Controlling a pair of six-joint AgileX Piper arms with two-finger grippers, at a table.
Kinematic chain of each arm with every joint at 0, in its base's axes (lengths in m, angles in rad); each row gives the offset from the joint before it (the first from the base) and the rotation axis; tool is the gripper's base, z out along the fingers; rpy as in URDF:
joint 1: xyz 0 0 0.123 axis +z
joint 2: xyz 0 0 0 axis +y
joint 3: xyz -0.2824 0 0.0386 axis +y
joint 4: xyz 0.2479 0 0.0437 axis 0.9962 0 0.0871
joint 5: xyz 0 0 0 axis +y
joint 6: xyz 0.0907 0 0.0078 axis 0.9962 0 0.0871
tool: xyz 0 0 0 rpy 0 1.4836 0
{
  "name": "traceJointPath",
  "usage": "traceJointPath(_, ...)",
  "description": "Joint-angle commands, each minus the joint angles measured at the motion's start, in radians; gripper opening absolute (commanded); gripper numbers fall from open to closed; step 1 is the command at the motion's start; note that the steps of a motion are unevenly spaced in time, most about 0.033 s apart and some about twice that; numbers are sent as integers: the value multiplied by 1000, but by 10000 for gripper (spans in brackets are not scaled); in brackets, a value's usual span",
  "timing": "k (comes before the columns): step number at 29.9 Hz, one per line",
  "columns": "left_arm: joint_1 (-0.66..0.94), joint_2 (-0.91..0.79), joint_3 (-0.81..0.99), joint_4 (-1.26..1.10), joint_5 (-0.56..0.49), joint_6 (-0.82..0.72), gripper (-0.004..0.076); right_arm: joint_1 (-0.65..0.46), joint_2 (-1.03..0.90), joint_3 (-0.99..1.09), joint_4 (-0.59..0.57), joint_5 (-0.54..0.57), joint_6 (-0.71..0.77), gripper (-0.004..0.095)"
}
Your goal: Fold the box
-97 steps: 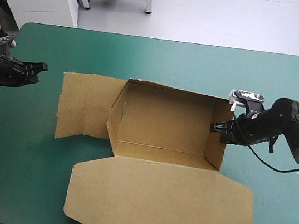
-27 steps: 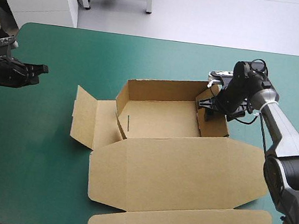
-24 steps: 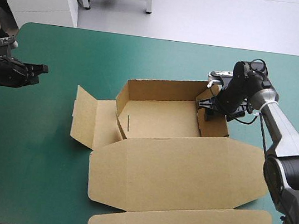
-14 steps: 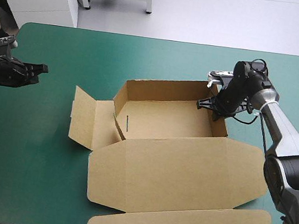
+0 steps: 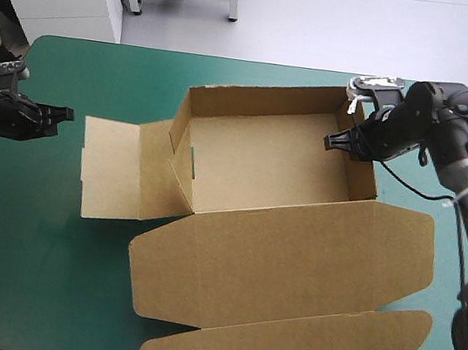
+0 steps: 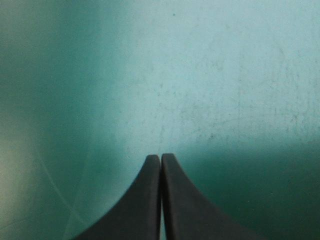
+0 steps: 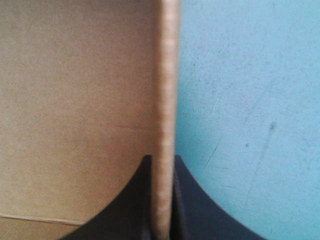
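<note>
High view, table [image 5: 256,86]: covered in teal-green; its middle and right are largely taken up by the box.
Box [image 5: 262,166]: brown board, set up as an open tray at the table's middle and turned slightly askew. The far, left and right walls are raised.
Lid [image 5: 283,262]: sloping down on the near side of the tray and joined along the tray's near edge. A rounded tuck flap [image 5: 296,347] is carried on its near edge, close to the table's near edge.
Side flap [image 5: 116,166]: held up off the cover to the left of the tray and joined to the left wall.
Right wall [image 5: 364,172]: held upright, with its top edge pinched toward the far end.
Right gripper [image 5: 334,142]: clamped on the right wall. In the right wrist view [image 7: 161,162] the board's edge [image 7: 167,75] is seen running up between the two black fingers. Brown board, probably the tray's inside though blurred, is seen on one side, and teal-green cover on the other.
Left gripper [image 5: 62,113]: held near the table's left edge, well apart from the box. In the left wrist view [image 6: 160,160] its fingers are pressed together in one point with nothing between them, and only bare cover is seen ahead.
</note>
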Motion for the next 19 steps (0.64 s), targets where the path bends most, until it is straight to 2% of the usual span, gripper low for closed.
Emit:
traceJointPath(1, 0, -42, -19, -12, -23, 2, -10, -2, -136, -29, 43, 15, -6, -15)
traceJointPath(6, 0, -42, -19, 19, -9, 27, -10, -2, -215, -29, 77, 15, -13, -15)
traceJointPath(14, 0, -41, -19, 43, 27, 34, 0, -2, -219, -29, 90, 15, -31, -15)
traceJointPath(16, 0, -41, -19, 43, 27, 55, 39, -2, -219, -29, 90, 15, -31, -15)
traceJointPath(19, 0, -41, -19, 39, 23, 52, 160, -2, -219, -29, 90, 15, -39, -15)
